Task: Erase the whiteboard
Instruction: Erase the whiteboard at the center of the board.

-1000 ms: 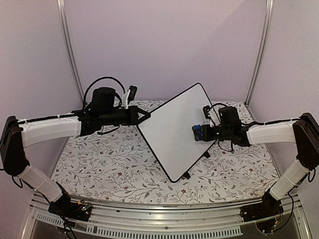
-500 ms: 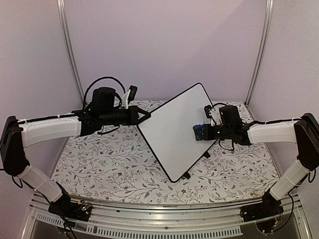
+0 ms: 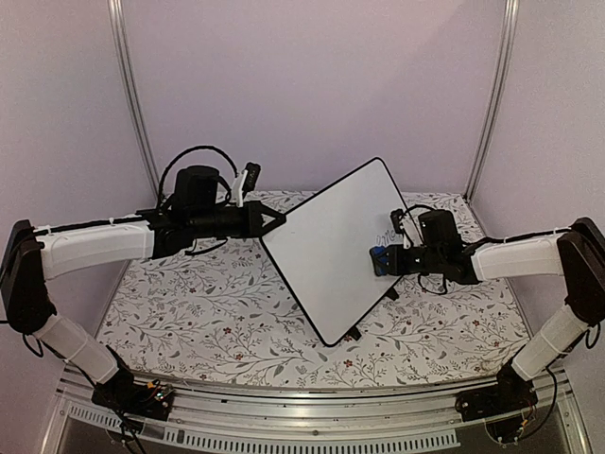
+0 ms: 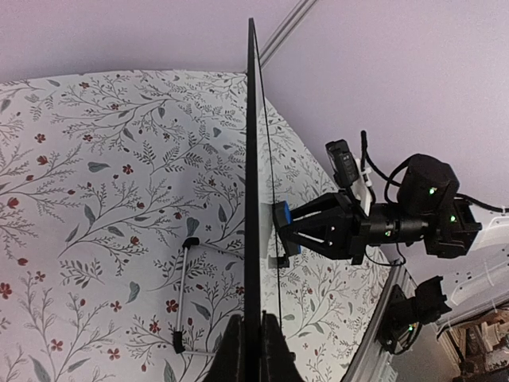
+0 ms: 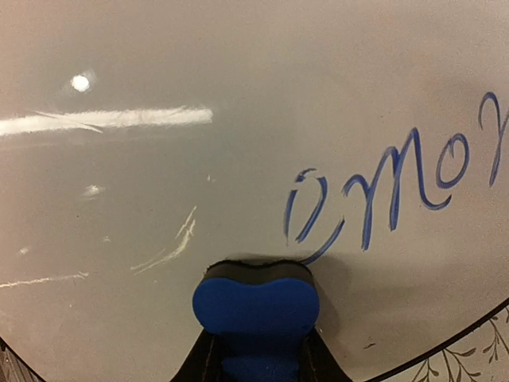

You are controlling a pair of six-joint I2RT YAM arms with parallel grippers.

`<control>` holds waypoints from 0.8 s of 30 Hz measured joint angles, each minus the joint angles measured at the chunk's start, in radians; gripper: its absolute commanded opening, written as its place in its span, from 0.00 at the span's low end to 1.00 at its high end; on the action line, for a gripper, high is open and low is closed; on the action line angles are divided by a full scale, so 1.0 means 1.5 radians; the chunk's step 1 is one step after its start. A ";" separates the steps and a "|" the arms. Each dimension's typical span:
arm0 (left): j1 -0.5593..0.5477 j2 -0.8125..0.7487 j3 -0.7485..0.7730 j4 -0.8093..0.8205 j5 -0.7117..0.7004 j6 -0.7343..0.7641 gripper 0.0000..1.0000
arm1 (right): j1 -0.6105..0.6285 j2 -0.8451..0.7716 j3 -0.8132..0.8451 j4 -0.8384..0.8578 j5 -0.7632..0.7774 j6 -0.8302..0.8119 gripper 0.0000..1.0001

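Left gripper (image 3: pixel 276 219) pinches the whiteboard (image 3: pixel 331 236) edge; right gripper (image 3: pixel 380 257) clamps a blue eraser (image 5: pixel 256 296) at its right side, beside blue writing (image 5: pixel 398 187) (hard pushing could twist the board loose).

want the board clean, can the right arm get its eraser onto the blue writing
Probably yes: the right gripper holds the eraser against the whiteboard right next to the blue writing, with nothing between them.
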 measured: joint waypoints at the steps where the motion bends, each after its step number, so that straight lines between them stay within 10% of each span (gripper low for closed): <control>1: 0.000 0.000 0.000 0.000 0.000 0.000 0.00 | 0.000 -0.001 -0.006 0.003 -0.001 0.002 0.16; 24: 0.000 0.000 0.000 0.000 0.000 0.001 0.00 | -0.001 0.000 -0.001 0.002 0.000 0.004 0.16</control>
